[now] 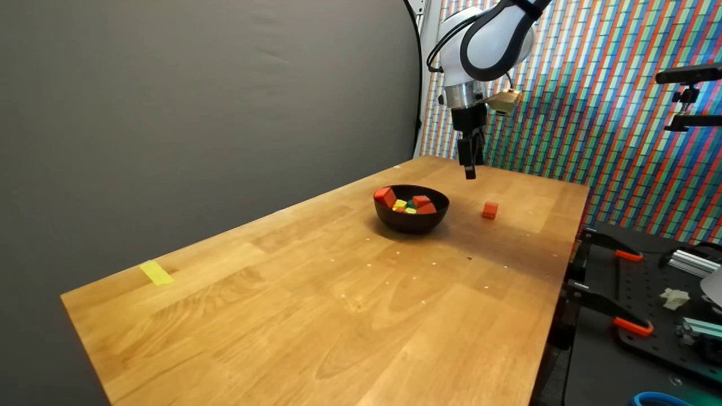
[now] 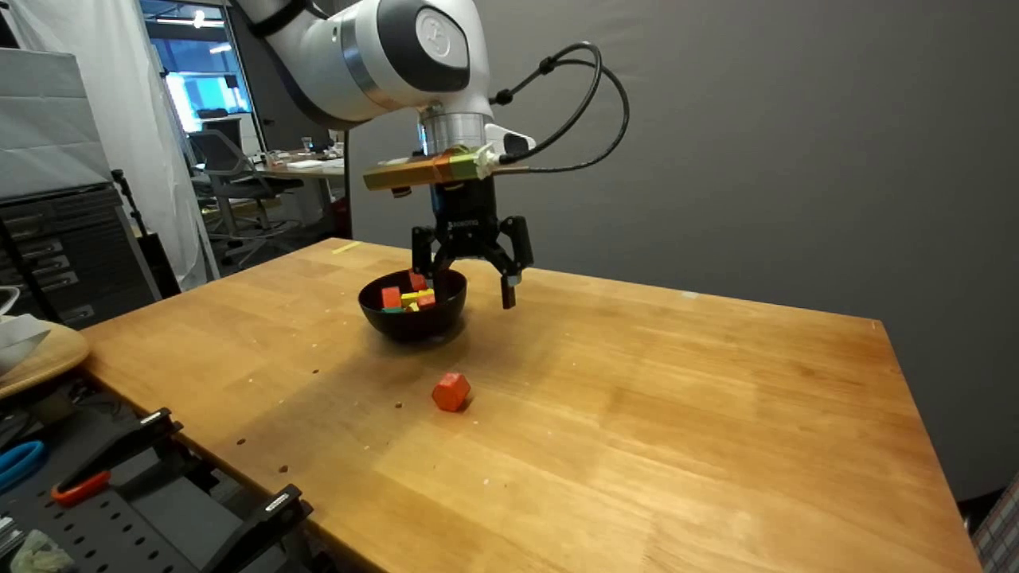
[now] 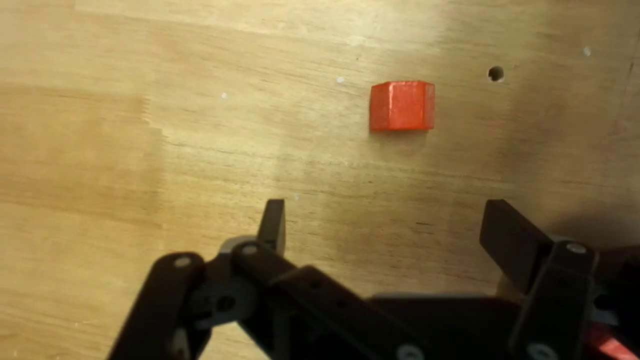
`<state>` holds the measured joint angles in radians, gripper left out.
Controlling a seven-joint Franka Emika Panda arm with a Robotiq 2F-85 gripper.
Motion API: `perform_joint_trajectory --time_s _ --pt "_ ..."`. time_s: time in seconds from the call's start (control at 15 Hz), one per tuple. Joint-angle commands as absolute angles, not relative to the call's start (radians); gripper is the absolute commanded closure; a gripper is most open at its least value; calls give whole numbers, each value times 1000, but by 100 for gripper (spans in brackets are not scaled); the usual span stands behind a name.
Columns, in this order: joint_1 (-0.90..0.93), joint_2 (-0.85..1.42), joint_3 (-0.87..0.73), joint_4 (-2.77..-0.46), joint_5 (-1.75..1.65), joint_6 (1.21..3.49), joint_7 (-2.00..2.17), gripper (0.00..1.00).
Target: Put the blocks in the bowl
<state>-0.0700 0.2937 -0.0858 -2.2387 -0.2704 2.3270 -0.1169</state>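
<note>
Gripper spread apart, empty.
Likely step: fetching the red block outside the bowl; next, centre above that red block, lower.

Place: robotics lab
Over the wooden table: a robot arm
Beside its long edge: orange-tipped clamps, perforated black plate
Past the hanging white sheet: desk, office chair
</note>
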Motion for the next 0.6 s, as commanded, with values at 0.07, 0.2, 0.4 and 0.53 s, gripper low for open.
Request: perform_joint_trajectory --time_s 0.07,0.2,0.4,0.53 --pt "-61 278 -128 -2331 -299 2537 44 0" --pt "-107 239 -97 -2391 -254 2594 -135 0" --pt "-142 152 -103 -2499 -280 2664 -317 0" --pt "-165 104 -99 -2560 -274 2700 -438 0"
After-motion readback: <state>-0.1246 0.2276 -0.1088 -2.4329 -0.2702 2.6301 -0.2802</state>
